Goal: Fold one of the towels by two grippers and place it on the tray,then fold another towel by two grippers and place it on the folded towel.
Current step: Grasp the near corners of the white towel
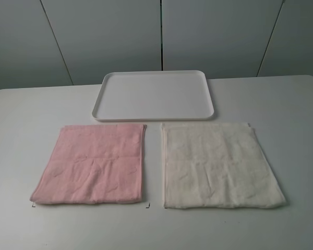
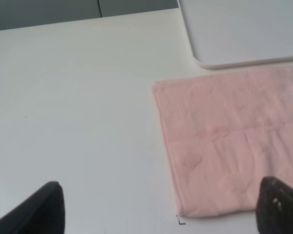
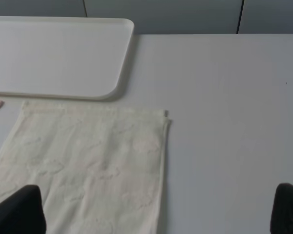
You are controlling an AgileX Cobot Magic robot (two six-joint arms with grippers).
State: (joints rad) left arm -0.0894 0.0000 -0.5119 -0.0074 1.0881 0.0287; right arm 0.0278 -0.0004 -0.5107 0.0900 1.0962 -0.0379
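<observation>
The cream-white towel [image 1: 219,164] lies flat and unfolded on the right of the table, and fills the near left part of the right wrist view [image 3: 88,165]. Flat beside it, on the left, is the pale pink towel [image 1: 94,164] [image 2: 229,151]. Behind both sits the white tray [image 1: 156,94] [image 2: 244,29] [image 3: 53,53], with nothing on it. Neither arm shows in the exterior high view. My left gripper [image 2: 161,214] is open above the pink towel's near outer corner. My right gripper [image 3: 154,214] is open over the cream towel's outer edge. Neither holds anything.
The white table [image 1: 21,120] has rounded far corners and ends at grey wall panels [image 1: 109,36]. Small black corner marks [image 1: 147,205] sit at the pink towel's near edge. Bare tabletop lies outside each towel [image 2: 78,117] [image 3: 234,122].
</observation>
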